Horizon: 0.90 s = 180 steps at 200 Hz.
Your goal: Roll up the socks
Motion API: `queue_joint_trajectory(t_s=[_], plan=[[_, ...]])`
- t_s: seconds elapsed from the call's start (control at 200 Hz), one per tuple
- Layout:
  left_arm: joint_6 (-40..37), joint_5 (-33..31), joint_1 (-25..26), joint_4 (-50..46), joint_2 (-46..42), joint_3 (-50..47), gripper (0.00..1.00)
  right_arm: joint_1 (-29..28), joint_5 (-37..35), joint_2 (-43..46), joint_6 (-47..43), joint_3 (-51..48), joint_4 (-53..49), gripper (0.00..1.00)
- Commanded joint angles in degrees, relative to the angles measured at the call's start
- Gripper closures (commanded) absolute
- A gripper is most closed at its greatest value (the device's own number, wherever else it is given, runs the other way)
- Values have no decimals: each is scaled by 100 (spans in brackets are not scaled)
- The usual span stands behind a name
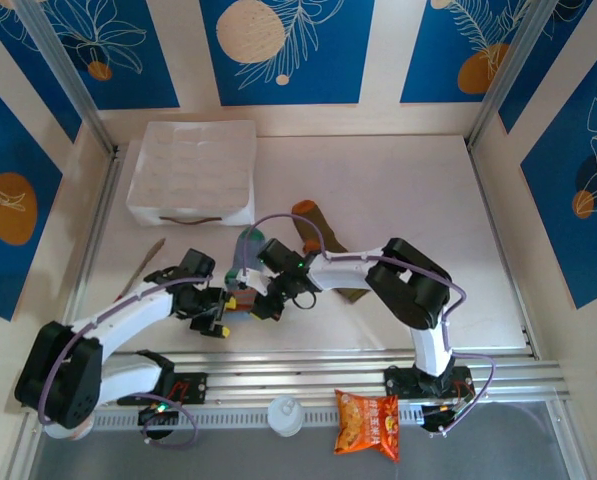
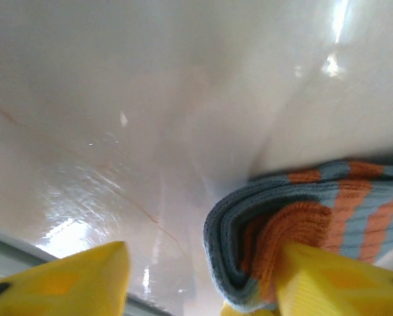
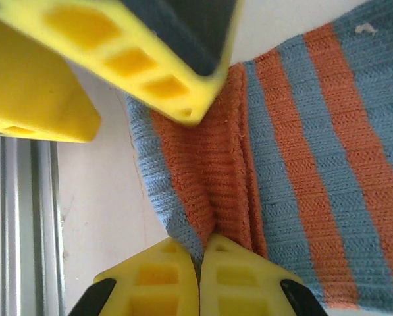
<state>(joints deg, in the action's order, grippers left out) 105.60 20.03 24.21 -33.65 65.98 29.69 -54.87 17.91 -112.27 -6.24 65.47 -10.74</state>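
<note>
Blue leaf-print wall panels [image 1: 308, 85], white tabletop [image 1: 408, 190], aluminium frame rails [image 1: 318, 366]

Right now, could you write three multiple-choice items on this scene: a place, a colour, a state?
1. Where is the snack packet? A far left corner; B near edge, beside the right arm's base; C table's middle.
2. Which colour are the grey-blue sock's stripes? A purple; B white; C orange.
3. How is the right end effector? A wide open; B shut on the grey-blue sock; C shut on the snack packet.
Answers: B, it lies beside that base at the near edge; C, orange bands cross the blue knit; B, its fingertips pinch the sock's fold.
</note>
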Motion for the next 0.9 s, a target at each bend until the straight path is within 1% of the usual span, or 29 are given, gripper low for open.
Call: queue_joint_trajectory(t_s=[0.0, 0.125, 0.21, 0.325, 0.405, 0.52, 0.665, 0.765, 0.895], plan=[[-196, -358, -74, -533, -348, 11, 34, 84, 365, -486, 337, 114, -1073, 100], [-574, -609, -83, -878, -759, 248, 33, 147, 448, -738, 485, 312, -1318, 100], [-859, -501, -82, -760, -931, 265, 36, 215, 498, -889, 618, 442, -1442, 100], [-1098, -218, -27, -771, -1023, 221, 44, 305, 589, -1109, 771, 655, -1672, 100], [-1202, -220, 22, -747, -1115, 192, 53, 393, 792, -1310, 922, 843, -1864, 100], [-1126, -201, 73, -216, -1194, -13, 63, 545, 1028, -1646, 1166, 1147, -2218, 100], [-1248, -123, 153, 121, -957, -96, 73, 642, 1169, -1709, 1254, 1174, -2233, 100], [-1263, -113, 218, 378, -755, -240, 74, 688, 1216, -1711, 1277, 1191, -2239, 100], [-1263, -241, 225, 804, -447, -333, 70, 724, 1319, -1753, 1266, 1271, -2306, 100]])
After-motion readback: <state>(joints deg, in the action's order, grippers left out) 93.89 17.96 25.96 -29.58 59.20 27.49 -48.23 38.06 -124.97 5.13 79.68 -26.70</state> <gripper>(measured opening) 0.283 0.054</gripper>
